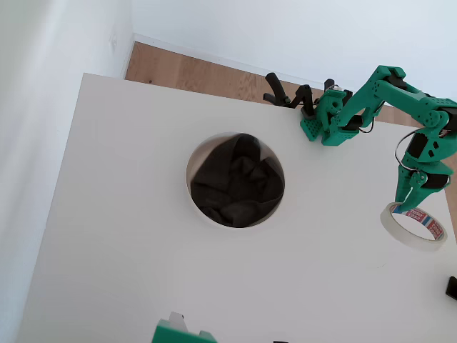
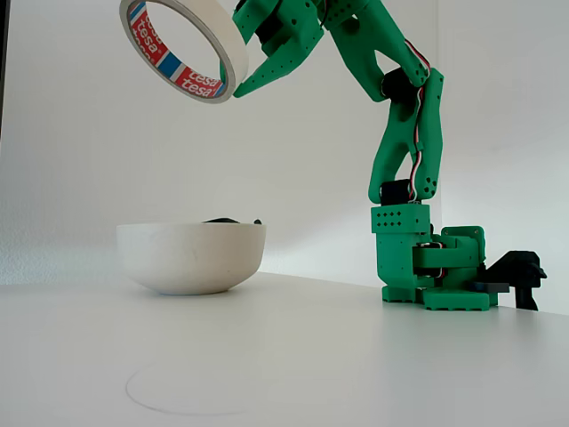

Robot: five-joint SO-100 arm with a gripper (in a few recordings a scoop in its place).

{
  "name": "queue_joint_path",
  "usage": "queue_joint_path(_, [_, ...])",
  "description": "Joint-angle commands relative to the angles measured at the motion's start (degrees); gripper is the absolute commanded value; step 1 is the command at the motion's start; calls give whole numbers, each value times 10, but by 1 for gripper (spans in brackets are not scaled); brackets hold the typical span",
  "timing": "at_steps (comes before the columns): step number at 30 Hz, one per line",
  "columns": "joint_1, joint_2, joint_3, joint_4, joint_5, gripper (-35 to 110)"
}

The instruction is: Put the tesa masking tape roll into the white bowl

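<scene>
Green arm raised high, elbow bent, gripper jaws clamped shut

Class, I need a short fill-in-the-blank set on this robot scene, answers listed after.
1. The hand holds a roll of ____ in the air.
2. The tape roll has not yet been lowered into the white ____.
3. Inside the bowl lies a dark ____.
4. The arm is coloured ____.

Missing words: tape; bowl; cloth; green

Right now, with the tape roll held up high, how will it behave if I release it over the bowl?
The tesa masking tape roll is a thin hollow ring, probably light. It hangs tilted from the jaws, so it may land on edge and roll. The dark cloth inside the white bowl should cushion it.
</scene>
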Motion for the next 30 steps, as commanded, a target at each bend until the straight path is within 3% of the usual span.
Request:
queue_joint_path(1, [141, 62, -42, 10, -34, -8])
queue_joint_path(13, [484, -32, -36, -42, -88, -8])
queue_joint_path(22, [606, -209, -20, -144, -118, -8])
queue_joint_path(30, [631, -315, -20, -193, -127, -8])
